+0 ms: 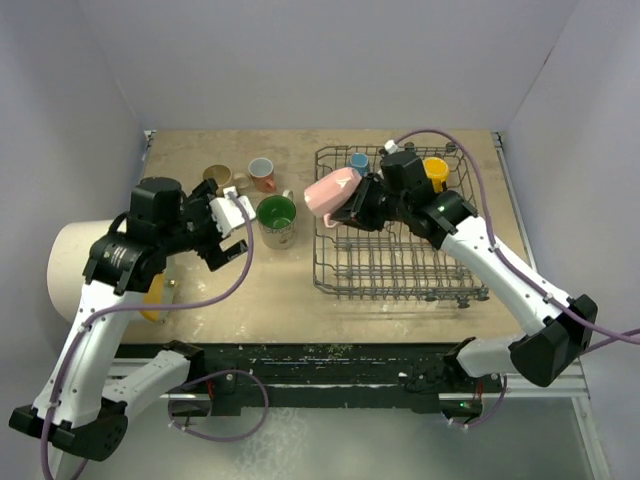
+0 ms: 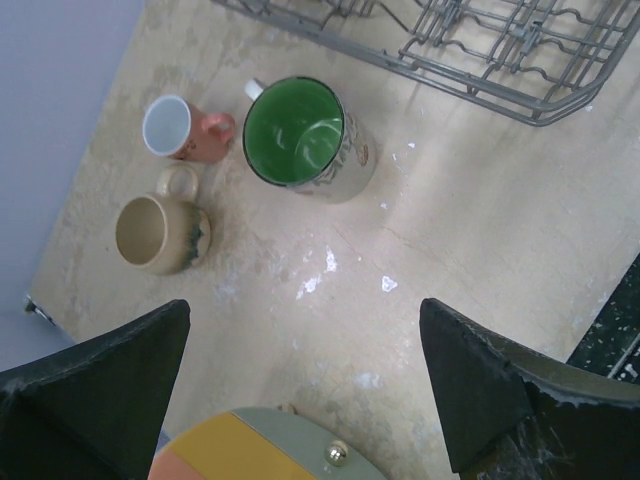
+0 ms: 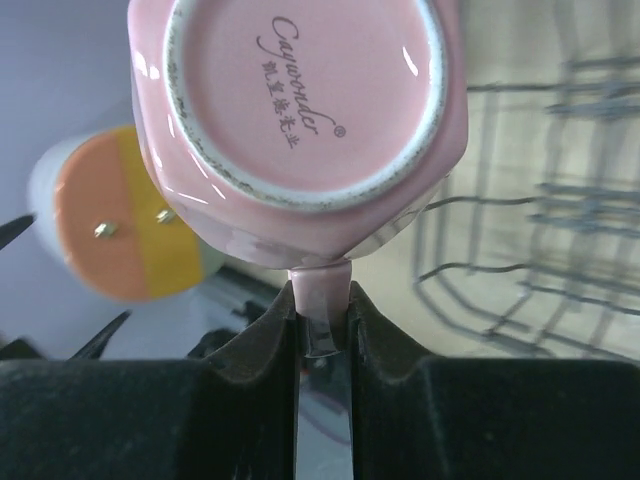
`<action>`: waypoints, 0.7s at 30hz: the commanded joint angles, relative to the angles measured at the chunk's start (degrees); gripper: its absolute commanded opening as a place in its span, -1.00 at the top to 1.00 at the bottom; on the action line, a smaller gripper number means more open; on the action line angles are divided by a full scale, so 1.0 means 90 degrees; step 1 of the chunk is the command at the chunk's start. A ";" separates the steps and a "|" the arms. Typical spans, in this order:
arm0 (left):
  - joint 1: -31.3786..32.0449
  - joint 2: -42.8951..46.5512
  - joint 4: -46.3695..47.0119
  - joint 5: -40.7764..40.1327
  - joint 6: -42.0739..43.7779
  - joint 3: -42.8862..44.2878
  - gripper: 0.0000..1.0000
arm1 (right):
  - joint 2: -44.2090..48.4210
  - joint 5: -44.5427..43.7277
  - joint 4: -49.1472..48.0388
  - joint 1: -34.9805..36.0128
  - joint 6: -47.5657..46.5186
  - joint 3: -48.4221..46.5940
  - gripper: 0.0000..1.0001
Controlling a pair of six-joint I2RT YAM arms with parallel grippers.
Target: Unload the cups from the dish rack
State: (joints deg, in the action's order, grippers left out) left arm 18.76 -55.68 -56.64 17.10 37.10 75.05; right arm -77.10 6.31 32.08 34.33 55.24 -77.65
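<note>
First, at far left you see the cylinder (image 1: 75, 265). Beside it your left gripper (image 2: 305, 305) hangs over the table (image 2: 480, 220), jaws wide and empty. Past it the tan mug (image 2: 160, 232), salmon mug (image 2: 185, 128) and cream mug (image 2: 305, 140) stand upright outside the rack (image 1: 400, 290). Your right gripper (image 3: 320, 300) pinches the pink mug (image 3: 300, 100) by its handle, tipped sideways over the rack's left rim. The blue mug (image 1: 358, 160) and yellow mug (image 1: 435, 172) sit at the rack's far end.
</note>
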 commanded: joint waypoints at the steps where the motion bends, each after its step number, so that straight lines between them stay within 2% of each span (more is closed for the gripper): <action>1: -0.0020 0.0441 0.0512 0.0844 0.0796 -0.0228 -0.99 | 0.0129 0.1252 -0.1843 0.0532 0.0657 -0.0174 1.00; 4: -0.0016 0.0681 0.0576 0.1039 0.1164 -0.0404 -0.99 | 0.0086 0.1630 -0.2489 0.0802 0.0998 0.0026 1.00; 11: -0.0015 0.1261 0.0773 0.1498 0.1802 -0.0838 -0.99 | 0.0431 0.2200 -0.4490 0.1058 0.1964 0.1376 1.00; 21: -0.0019 0.1439 0.0962 0.1925 0.1895 -0.0893 -0.95 | 0.0692 0.2506 -0.5862 0.1303 0.2616 0.2477 1.00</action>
State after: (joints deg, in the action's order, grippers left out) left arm 18.76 -42.68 -50.78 30.24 53.04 66.54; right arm -76.36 25.08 -3.99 45.54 74.89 -57.32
